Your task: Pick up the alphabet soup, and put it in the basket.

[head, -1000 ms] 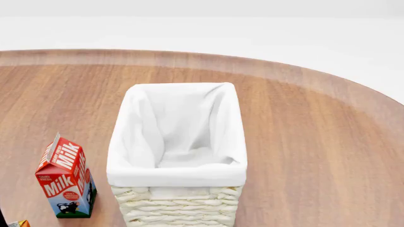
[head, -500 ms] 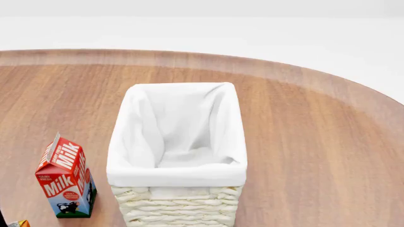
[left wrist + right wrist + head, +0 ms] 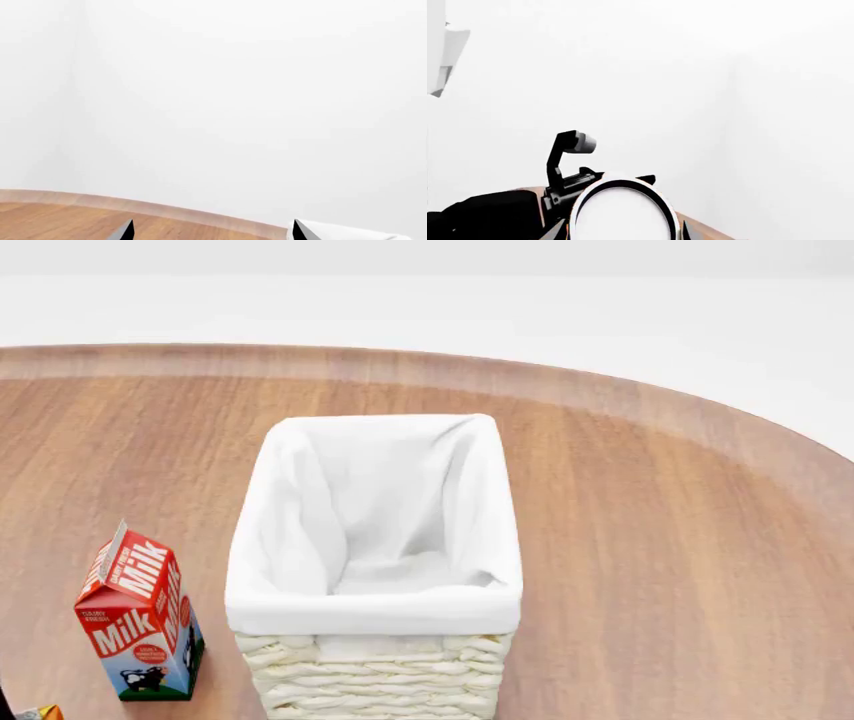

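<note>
In the head view we see the basket (image 3: 374,570) standing upright near the middle of the round wooden table (image 3: 667,540), its white cloth liner (image 3: 380,505) folded over the rim and its inside holding only cloth. A milk carton (image 3: 138,615) stands upright on the table just beside the basket, apart from it. A small orange corner of some other thing (image 3: 40,712) shows at the frame's lower edge; we cannot tell what it is. Neither arm appears in this view.

In the left wrist view we see only the two dark fingertips (image 3: 124,232) of the left gripper (image 3: 210,232), with a wide gap between them and nothing in that gap, so its jaws stand apart. Beyond the tips lies the table's edge, and just past one tip a strip of white, which may be the liner, though we cannot be sure.

In the right wrist view a round white-silver lid with a dark ring, the top of the alphabet soup (image 3: 622,212), sits directly between the jaws of the right gripper (image 3: 622,235). Grey finger parts show close against both sides of the can, so the jaws look clamped on it. The can is off the table, held tipped over. Beyond it we see a dark arm with a grey-capped part (image 3: 570,165).
</note>
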